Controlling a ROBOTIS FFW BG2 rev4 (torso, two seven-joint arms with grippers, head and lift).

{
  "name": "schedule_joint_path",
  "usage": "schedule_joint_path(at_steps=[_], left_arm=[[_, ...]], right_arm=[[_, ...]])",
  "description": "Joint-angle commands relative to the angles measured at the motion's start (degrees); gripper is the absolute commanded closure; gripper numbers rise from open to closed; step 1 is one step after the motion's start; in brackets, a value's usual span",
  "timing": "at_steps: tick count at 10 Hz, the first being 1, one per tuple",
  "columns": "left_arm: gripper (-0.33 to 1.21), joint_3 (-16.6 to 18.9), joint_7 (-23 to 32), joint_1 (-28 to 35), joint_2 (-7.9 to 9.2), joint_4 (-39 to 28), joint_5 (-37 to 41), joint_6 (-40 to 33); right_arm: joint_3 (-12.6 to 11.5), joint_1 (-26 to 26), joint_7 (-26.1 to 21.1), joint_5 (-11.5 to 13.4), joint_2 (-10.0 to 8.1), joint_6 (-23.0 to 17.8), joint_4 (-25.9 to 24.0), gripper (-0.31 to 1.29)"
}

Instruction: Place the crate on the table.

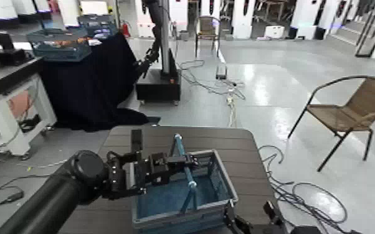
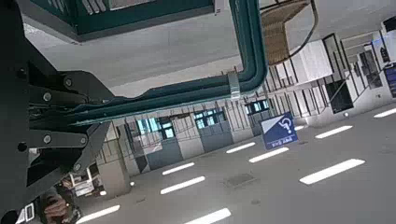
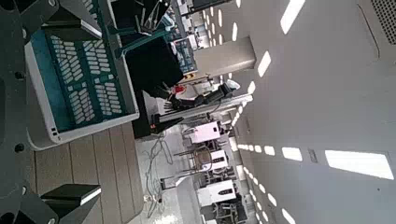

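one crate (image 1: 210,207) on table (image 1: 241,144), left gripper (image 1: 189,162) fingers clenched around its bar handle (image 1: 179,147)

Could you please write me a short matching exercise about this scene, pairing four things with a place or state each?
1. blue-grey slotted plastic crate
2. light blue bar handle
3. brown woven armchair at the right
4. black cloth

A. in the left claw
B. on the floor, beyond the table
C. draped under another crate
D. on the dark brown slatted table

Pairs: 1-D, 2-A, 3-B, 4-C
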Motion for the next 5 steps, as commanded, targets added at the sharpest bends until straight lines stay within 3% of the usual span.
schedule_joint_path(at_steps=[1,5], left_arm=[[1.15,-1.54,-1.17,-2.35,-0.71,4.13,-0.41,-1.67],[1.15,-2.33,-1.44,-3.49,-1.15,6.6,-0.58,-2.64]], right_arm=[[0.24,-0.21,0.0,-0.14,-0.12,-0.17,0.04,0.15],[0.42,-0.47,0.09,-0.31,-0.29,-0.52,0.22,0.15]])
